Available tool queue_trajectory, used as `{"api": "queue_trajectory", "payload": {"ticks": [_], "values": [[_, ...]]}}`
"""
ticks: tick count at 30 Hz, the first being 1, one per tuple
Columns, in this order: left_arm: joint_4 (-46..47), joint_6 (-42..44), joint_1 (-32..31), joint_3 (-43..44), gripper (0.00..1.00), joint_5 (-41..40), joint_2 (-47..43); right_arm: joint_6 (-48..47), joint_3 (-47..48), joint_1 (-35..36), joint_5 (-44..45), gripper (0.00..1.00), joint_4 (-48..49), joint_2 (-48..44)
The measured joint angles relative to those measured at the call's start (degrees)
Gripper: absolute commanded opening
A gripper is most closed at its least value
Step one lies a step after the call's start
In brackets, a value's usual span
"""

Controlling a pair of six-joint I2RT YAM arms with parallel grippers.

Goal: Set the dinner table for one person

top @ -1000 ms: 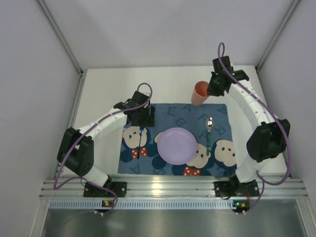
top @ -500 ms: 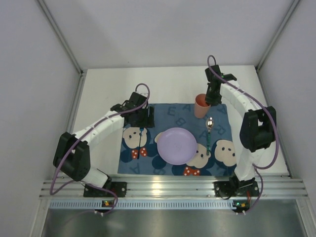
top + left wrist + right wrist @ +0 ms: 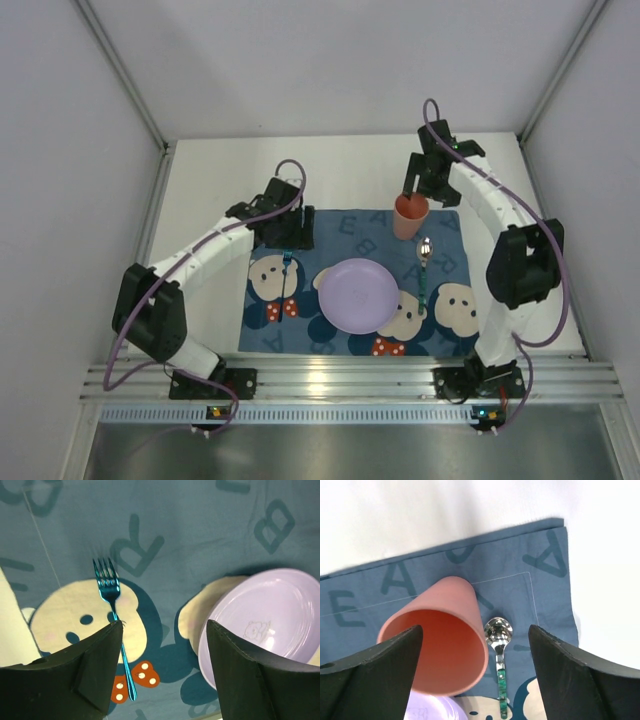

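On the white dinner table point(image 3: 210, 180) lies a dark-blue cartoon mat point(image 3: 350, 226) with a lilac plate point(image 3: 358, 294) at its middle. A blue fork point(image 3: 287, 275) rests left of the plate. A green-handled spoon point(image 3: 424, 270) rests on the plate's right. A salmon cup point(image 3: 410, 215) stands upright on the mat's far right corner, beside the spoon bowl point(image 3: 499, 630). My right gripper point(image 3: 475, 628) hovers open just above the cup point(image 3: 442, 635), holding nothing. My left gripper point(image 3: 164, 625) hangs open over the mat between the fork point(image 3: 112, 615) and the plate point(image 3: 265, 620), empty.
A ribbed aluminium rail point(image 3: 350, 382) runs along the near edge, with both arm bases on it. White walls close in the table on the left, right and far sides. Bare tabletop shows beyond the mat.
The right gripper brought the cup from the bare table onto the mat's far right corner, then opened and let it go. The left gripper barely shifted.
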Motion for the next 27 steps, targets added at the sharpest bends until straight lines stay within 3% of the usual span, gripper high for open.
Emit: {"api": "queue_trajectory", "payload": {"ticks": [5,6,7,11,14,18,22,27], "values": [[-2.08,1.22,0.13,7.82,0.81,-5.99,2.95,-1.55,1.18,0.72,0.5,0.91,-0.2,-7.52],[-2.99,1.33,0.31,9.92,0.82,-8.2,3.41,-2.49,0.59,1.05,0.57,0.99,0.79,-11.5],[-3.54,1.38,0.48,11.5,0.83,-9.81,3.67,-2.73,0.17,1.57,0.72,1.0,1.25,-13.4],[-1.86,3.37,1.7,13.86,0.84,-19.45,2.6,-5.18,-12.37,5.42,2.03,1.0,12.63,-34.47],[9.97,9.64,2.36,4.46,0.91,-27.12,-3.06,-6.45,-28.85,6.8,2.05,1.0,25.64,-54.31],[30.32,18.03,4.11,-17.0,0.92,-34.12,-12.37,-12.57,-52.06,6.75,1.2,1.0,43.58,-77.5],[41.03,17.88,12.28,-28.5,0.93,-31.85,-12.46,-22.25,-64.39,6.78,-3.04,1.0,47.3,-86.66],[55.89,19.69,16.87,-37.07,0.95,-26.8,-9.03,-28.65,-66.12,6.78,-4.52,1.0,42.34,-91.47]]}}
